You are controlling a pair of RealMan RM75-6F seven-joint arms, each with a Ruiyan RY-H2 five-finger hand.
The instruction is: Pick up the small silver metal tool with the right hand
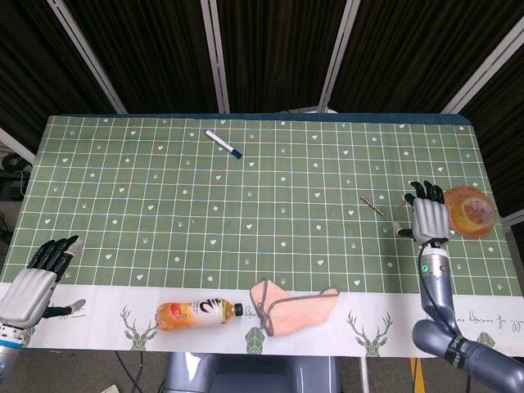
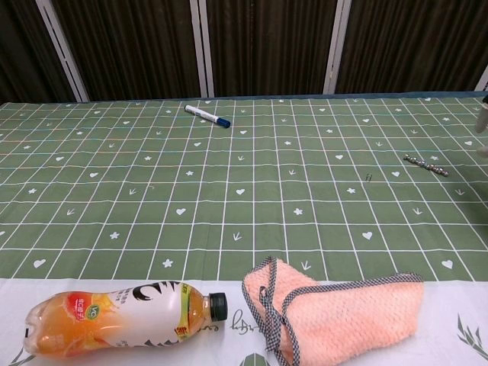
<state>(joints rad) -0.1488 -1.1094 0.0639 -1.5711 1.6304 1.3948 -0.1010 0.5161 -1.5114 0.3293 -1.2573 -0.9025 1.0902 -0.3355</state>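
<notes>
The small silver metal tool (image 1: 372, 203) lies flat on the green grid cloth right of centre; the chest view shows the tool (image 2: 426, 164) at its right side. My right hand (image 1: 427, 216) hovers a short way to the right of it, fingers spread, holding nothing. Only a sliver of that hand (image 2: 483, 122) reaches the chest view's right edge. My left hand (image 1: 37, 277) hovers over the near left corner of the table, fingers apart and empty.
A woven straw coaster (image 1: 469, 211) sits just right of my right hand. A pink cloth (image 1: 291, 306) and an orange juice bottle (image 1: 198, 313) lie along the near white border. A blue-capped marker (image 1: 223, 143) lies at the far middle-left.
</notes>
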